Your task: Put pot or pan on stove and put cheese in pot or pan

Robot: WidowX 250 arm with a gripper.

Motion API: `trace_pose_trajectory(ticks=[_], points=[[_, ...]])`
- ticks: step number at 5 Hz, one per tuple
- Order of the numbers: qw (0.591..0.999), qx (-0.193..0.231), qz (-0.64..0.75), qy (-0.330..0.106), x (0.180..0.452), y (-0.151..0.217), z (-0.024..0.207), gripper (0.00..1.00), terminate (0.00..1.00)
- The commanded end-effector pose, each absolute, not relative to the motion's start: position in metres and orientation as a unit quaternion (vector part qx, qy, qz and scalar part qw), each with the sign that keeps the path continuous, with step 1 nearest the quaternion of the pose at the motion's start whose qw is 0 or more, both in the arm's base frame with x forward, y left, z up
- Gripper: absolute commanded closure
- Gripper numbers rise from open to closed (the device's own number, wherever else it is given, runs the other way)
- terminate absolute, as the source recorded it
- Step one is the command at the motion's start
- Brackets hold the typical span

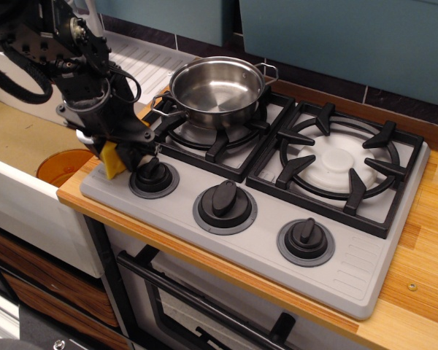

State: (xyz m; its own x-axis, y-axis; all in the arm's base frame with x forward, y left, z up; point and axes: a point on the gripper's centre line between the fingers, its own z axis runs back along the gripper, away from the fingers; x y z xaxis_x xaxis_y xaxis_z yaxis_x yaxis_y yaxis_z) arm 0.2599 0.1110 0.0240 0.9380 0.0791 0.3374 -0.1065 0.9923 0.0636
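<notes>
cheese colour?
Yellow; the cheese shows only partly under the gripper in observation.image.
</notes>
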Motion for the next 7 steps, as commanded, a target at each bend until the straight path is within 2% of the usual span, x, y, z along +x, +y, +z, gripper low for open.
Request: trace_pose_trajectory(ticks=[1, 2, 3, 4, 7], points=[[0.981, 0.058, 0.055, -0.174, 0.268, 0.106, 0.055, 1.0, 0.0], [0.983, 0.067, 0.052, -0.162, 0.266, 0.107, 0.074, 1.0, 0.0], [0.984, 0.069, 0.049, -0.157, 0.267, 0.108, 0.084, 1.0, 0.0], [0.984, 0.067, 0.048, -0.155, 0.269, 0.108, 0.087, 1.0, 0.0], [0.983, 0.063, 0.05, -0.163, 0.271, 0.107, 0.08, 1.0, 0.0]])
